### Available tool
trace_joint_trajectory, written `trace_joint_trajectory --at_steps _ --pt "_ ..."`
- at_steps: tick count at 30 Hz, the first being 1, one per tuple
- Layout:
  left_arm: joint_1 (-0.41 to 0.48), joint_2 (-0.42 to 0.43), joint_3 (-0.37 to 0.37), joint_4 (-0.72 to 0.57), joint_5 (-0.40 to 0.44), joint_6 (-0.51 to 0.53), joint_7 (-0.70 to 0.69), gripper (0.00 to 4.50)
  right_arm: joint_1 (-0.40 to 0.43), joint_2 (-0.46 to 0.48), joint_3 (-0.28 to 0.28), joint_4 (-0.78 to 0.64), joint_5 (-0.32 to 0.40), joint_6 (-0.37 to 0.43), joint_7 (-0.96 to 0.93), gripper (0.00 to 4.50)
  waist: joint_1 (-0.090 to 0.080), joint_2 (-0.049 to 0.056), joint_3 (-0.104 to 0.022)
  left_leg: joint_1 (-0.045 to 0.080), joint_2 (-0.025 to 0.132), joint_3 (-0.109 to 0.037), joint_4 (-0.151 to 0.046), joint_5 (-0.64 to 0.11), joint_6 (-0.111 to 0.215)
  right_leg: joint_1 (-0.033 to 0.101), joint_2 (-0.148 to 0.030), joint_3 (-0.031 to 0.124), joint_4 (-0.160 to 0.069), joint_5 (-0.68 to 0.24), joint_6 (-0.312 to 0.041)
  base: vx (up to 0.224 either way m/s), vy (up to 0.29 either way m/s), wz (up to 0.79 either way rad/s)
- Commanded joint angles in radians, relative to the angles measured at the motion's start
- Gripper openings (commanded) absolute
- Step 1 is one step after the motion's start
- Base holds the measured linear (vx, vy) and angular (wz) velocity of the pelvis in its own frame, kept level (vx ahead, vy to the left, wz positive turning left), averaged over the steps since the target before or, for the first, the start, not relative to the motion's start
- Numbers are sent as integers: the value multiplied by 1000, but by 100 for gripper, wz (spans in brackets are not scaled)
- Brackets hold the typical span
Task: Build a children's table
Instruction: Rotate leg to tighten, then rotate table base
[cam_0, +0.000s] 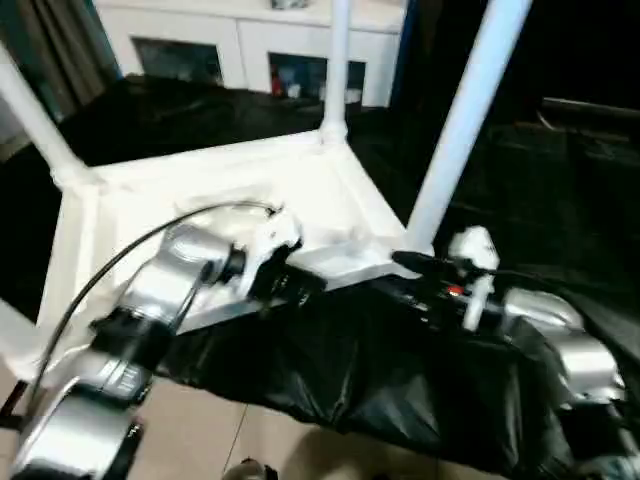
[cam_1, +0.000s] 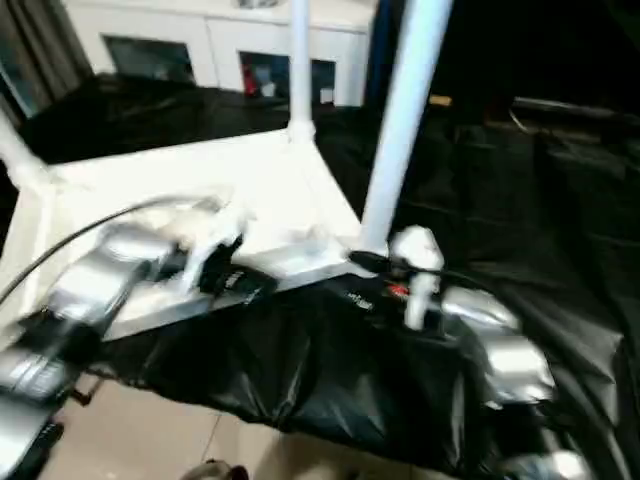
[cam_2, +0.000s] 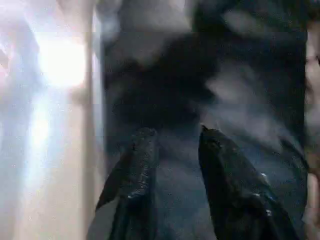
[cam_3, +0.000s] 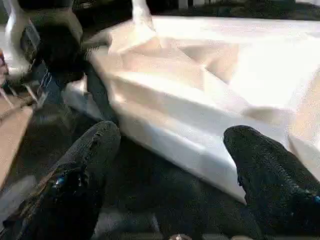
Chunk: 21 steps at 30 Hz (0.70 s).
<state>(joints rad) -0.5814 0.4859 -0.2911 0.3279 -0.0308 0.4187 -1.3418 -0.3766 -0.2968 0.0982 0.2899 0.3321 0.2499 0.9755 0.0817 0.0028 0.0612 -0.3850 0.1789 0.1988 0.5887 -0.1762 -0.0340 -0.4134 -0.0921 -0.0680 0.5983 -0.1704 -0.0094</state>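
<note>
The white plastic rectangular tabletop (cam_0: 250, 190) lies upside down on my black-covered counter (cam_0: 560, 180), white cylindrical legs (cam_0: 465, 120) standing up. Both my jaws are released, empty, beside its near edge. A careless nudge could slide it off

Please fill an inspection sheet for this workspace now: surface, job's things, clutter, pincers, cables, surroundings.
Surface: large work table under crinkled black cover.
Job's things: white plastic rectangular tabletop lies upside down on the cover; white cylindrical legs stand up from its corner sockets.
Clutter: nothing seen.
Pincers: left pincer open, nothing between its fingers; right pincer open wide, facing the tabletop's edge.
Cables: black cable arcs over the left forearm.
Surroundings: white glass-door cabinet behind; pale floor tiles.
</note>
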Motion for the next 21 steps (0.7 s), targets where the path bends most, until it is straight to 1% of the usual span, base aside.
trace_joint_trajectory --at_steps 1,2,3,4,5,6,7,8,9,10,11,12,13,14,15,16,17,18,19,20,21 --pt "41 34 -8 -43 78 27 30 200 -83 80 26 117 -60 -34 -93 389 -10 -8 -67 17 59 -28 -80 -190 36 43 -64 44 -61 -268 -222 0 0 0" --pt "41 34 -8 -43 78 27 30 200 -83 80 26 117 -60 -34 -93 389 -15 -6 -66 18 58 -29 -82 -204 19 41 -63 43 -61 -284 -219 0 0 0" --pt "62 44 -6 -69 86 60 55 210 -152 142 13 229 -101 -94 -186 389 -16 -5 -68 35 58 -24 -80 -246 -5 32 -63 46 -69 -299 -214 0 0 0" --pt "69 47 -5 -81 85 74 62 220 -172 160 7 262 -109 -110 -214 389 -25 -4 -64 32 58 -25 -82 -259 -27 29 -64 50 -66 -286 -228 0 0 0" --pt "69 47 -5 -82 85 74 63 228 -174 161 7 264 -110 -111 -216 389 -19 -3 -67 39 59 -24 -82 -274 -41 29 -63 50 -64 -284 -226 0 0 0" --pt "84 61 -9 -130 74 127 75 243 -210 188 0 319 -122 -133 -277 389 -13 -7 -66 42 59 -21 -82 -270 -41 29 -60 52 -63 -254 -225 0 0 0" --pt "90 65 -10 -145 73 140 82 250 -231 202 -9 351 -129 -145 -325 389 -14 -5 -67 38 60 -24 -83 -258 -43 33 -63 53 -56 -233 -231 0 0 0" --pt "98 71 -11 -164 71 157 92 258 -259 221 -21 393 -137 -161 -388 389 -14 -5 -67 34 57 -24 -85 -249 -42 37 -58 51 -54 -219 -232 0 0 0" --pt "112 79 -12 -192 78 170 117 258 -306 250 -52 466 -141 -193 -508 389 -14 -3 -70 37 56 -22 -83 -231 -54 34 -61 51 -51 -197 -237 0 0 0" --pt "112 79 -12 -192 78 170 117 265 -306 250 -52 466 -141 -193 -508 389 -20 -5 -68 32 54 -22 -82 -223 -55 37 -61 53 -51 -191 -238 0 0 0" --pt "122 84 -13 -208 88 172 139 265 -343 269 -81 524 -141 -213 -607 389 -16 -6 -70 36 52 -18 -79 -215 -52 38 -59 53 -50 -172 -234 0 0 0" --pt "128 80 -5 -210 94 154 163 272 -372 276 -117 572 -130 -234 -697 389 -20 -6 -70 32 52 -20 -80 -208 -51 39 -59 54 -48 -166 -235 0 0 0" --pt "133 76 2 -219 98 153 184 286 -391 275 -142 604 -118 -242 -755 389 -21 8 -70 34 49 -18 -79 -214 -60 38 -55 53 -51 -156 -231 0 0 0" --pt "135 75 3 -222 98 153 188 295 -395 274 -148 611 -115 -244 -768 389 -20 6 -72 35 49 -20 -78 -215 -64 40 -56 52 -47 -146 -232 0 0 0" --pt "140 66 14 -228 112 148 213 300 -415 263 -185 654 -100 -263 -833 389 -18 4 -72 35 47 -18 -76 -228 -57 41 -52 52 -48 -142 -226 0 0 0" --pt "141 64 15 -228 116 146 217 308 -418 260 -191 661 -97 -267 -843 389 -17 5 -73 36 48 -18 -76 -233 -57 40 -54 52 -48 -144 -224 0 0 0" --pt "143 62 17 -228 122 144 223 308 -423 256 -201 674 -94 -274 -859 389 -16 5 -71 36 48 -18 -76 -239 -56 40 -52 52 -49 -150 -220 0 0 0" --pt "143 58 20 -218 135 134 236 319 -428 242 -216 693 -91 -278 -894 389 -9 6 -72 36 48 -18 -76 -243 -57 41 -51 52 -49 -154 -210 0 0 0" --pt "142 52 21 -209 146 123 260 337 -438 222 -229 728 -99 -301 -927 389 -5 10 -71 38 48 -19 -77 -253 -63 38 -49 51 -49 -164 -204 0 0 0" --pt "138 46 20 -195 154 111 284 344 -443 202 -239 753 -104 -314 -955 389 -4 9 -72 40 48 -18 -77 -261 -69 36 -49 50 -49 -167 -201 0 0 0" --pt "135 41 19 -187 155 107 312 352 -453 184 -251 786 -109 -335 -979 389 2 8 -71 50 48 -14 -74 -297 -80 27 -46 51 -54 -180 -198 0 0 0"
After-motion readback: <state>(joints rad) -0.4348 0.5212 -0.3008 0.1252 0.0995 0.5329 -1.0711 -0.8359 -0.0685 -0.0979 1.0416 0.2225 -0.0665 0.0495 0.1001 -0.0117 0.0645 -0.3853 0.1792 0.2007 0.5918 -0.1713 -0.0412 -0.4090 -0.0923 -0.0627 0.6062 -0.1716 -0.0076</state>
